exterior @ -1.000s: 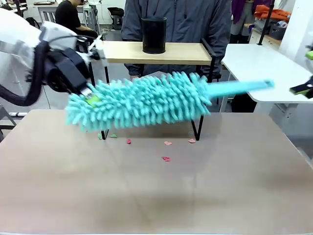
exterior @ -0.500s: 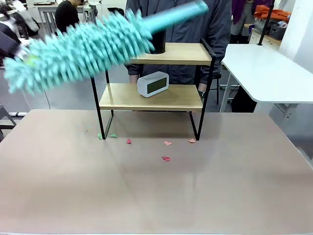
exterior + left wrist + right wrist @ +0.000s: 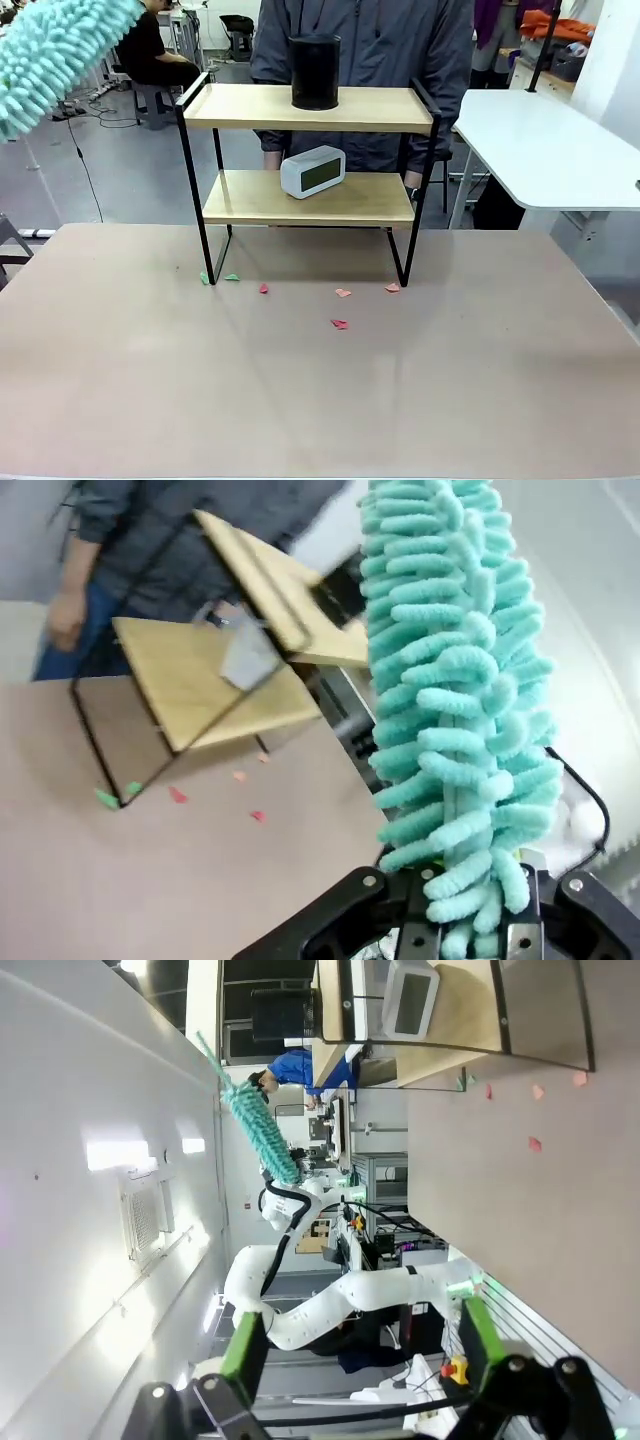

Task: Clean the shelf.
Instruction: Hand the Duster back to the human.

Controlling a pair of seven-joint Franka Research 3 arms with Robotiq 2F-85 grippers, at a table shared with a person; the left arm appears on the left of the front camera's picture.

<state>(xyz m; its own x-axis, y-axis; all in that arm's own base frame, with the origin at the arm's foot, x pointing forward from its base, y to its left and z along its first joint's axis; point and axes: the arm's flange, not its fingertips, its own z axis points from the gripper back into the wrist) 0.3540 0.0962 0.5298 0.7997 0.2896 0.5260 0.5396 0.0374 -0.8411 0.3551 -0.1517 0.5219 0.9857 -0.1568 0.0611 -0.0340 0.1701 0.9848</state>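
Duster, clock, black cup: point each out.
Duster (image 3: 450,710): left wrist view, middle of the head.
Clock (image 3: 313,171): front view, its face.
Black cup (image 3: 315,72): front view, its side.

From my seat I see a beige worktop (image 3: 320,380) filling the near half of the front view, bordered by grey floor (image 3: 110,185) past its far left corner. A white table (image 3: 545,150) stands off the far right corner, with an orange heap (image 3: 565,25) on a surface behind it (clothing, perhaps; too small to tell). Cables (image 3: 85,100) trail over the floor. In the right wrist view a white wall (image 3: 90,1160) carries a vent grille (image 3: 145,1222) and bright reflected light.
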